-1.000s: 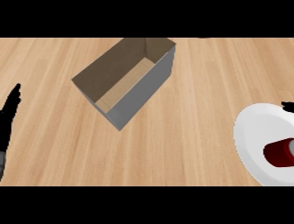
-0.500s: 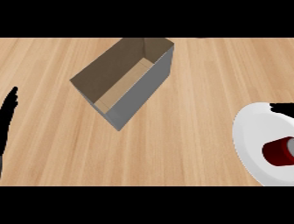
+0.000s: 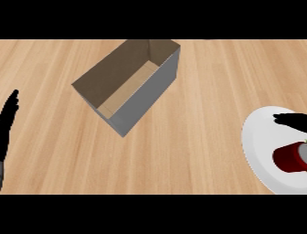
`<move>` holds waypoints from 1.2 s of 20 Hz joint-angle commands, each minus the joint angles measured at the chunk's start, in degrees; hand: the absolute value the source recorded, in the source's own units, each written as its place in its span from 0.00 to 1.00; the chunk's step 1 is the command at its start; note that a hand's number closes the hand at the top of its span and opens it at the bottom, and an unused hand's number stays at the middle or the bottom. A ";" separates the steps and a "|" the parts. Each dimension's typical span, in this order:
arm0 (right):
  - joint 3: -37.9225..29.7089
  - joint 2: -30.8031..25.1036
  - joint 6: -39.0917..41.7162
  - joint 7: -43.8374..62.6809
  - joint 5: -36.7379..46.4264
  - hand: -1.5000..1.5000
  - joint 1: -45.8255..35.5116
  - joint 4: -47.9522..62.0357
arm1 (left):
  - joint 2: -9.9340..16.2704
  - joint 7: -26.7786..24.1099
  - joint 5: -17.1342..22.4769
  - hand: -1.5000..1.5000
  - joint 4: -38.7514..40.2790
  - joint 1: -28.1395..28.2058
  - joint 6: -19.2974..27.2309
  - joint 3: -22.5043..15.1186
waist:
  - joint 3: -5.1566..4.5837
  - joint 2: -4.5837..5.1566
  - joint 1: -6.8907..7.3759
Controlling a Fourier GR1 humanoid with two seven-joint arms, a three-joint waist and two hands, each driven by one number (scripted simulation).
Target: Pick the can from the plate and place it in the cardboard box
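Can [image 3: 295, 156] on plate [image 3: 261, 151], worktop's right edge, just below right hand [image 3: 304, 121], fingers straight. Cardboard box [image 3: 130, 82] well apart; left hand [image 3: 0, 132] open at left edge.

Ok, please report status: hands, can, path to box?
Left hand open, resting at left edge. Right hand open above plate. Can standing on plate, untouched. Cardboard box open, nothing between.

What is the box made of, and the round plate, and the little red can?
The cardboard box looks like cardboard: dull brown inside, flat grey outside, thin straight walls. The plate looks like glazed ceramic or plastic: smooth plain white. The can is probably metal: its end is grey, its side red.
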 commanded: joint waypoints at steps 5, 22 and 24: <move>-2.89 -2.69 5.71 -1.76 -4.54 0.00 7.83 -12.33 | 1.19 -0.28 0.36 0.50 1.98 -1.56 -3.28 3.08 | -0.03 -0.09 -0.52; -2.10 7.83 -4.08 7.48 7.89 1.00 5.88 -10.29 | -2.29 -3.17 -3.08 0.50 1.36 0.87 -3.61 4.68 | 0.03 0.08 0.40; -2.64 10.54 -3.68 12.24 8.62 1.00 5.57 -13.97 | -3.47 -1.49 -3.83 0.50 1.29 -0.82 -2.89 4.44 | 0.00 0.03 0.05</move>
